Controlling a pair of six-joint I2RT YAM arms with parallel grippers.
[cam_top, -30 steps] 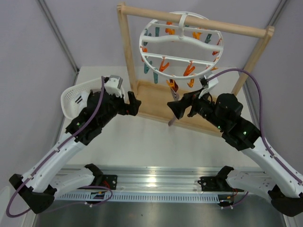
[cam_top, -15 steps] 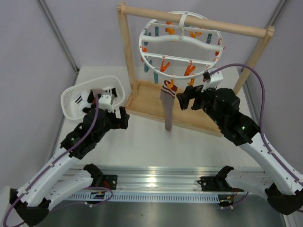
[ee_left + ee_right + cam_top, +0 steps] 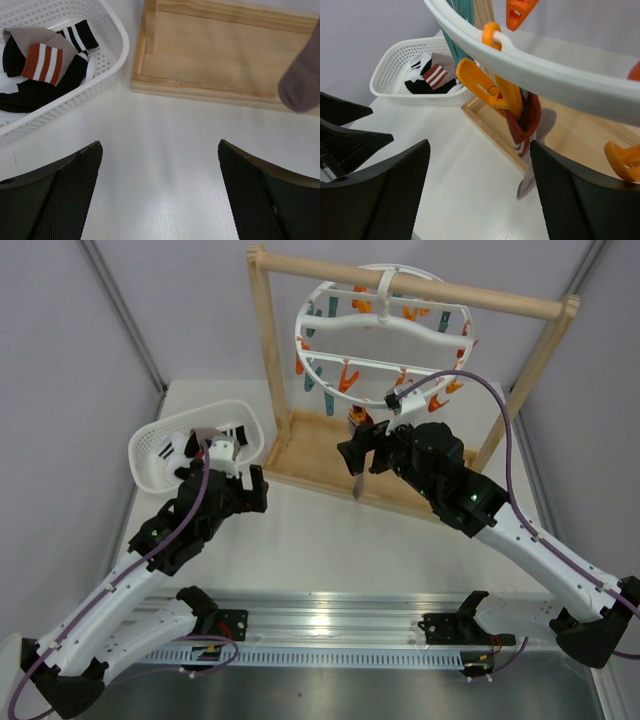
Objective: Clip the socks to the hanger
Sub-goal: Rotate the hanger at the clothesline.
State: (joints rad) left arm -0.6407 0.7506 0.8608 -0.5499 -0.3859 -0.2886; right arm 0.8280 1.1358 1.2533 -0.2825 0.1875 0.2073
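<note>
The white round hanger (image 3: 385, 325) hangs from the wooden rack, and its rim crosses the right wrist view (image 3: 545, 70). One taupe sock (image 3: 532, 150) hangs by its red-striped cuff from an orange clip (image 3: 490, 85). Its toe shows in the left wrist view (image 3: 300, 85). In the top view the sock (image 3: 356, 483) is partly hidden behind my right gripper (image 3: 365, 448), which is open and empty just in front of it (image 3: 480, 145). The second sock (image 3: 42, 57) lies in the white basket (image 3: 150, 455). My left gripper (image 3: 255, 485) is open and empty over the table (image 3: 160, 145).
The wooden rack (image 3: 270, 350) has a flat wooden base (image 3: 225, 55) behind both grippers. Black socks with white stripes (image 3: 30, 92) lie in the basket (image 3: 117, 45) too. Several teal and orange clips (image 3: 345, 375) dangle from the ring.
The sock stayed hanging on the orange clip. My left arm drew back from the rack. My right gripper has now swung left in front of the sock.
</note>
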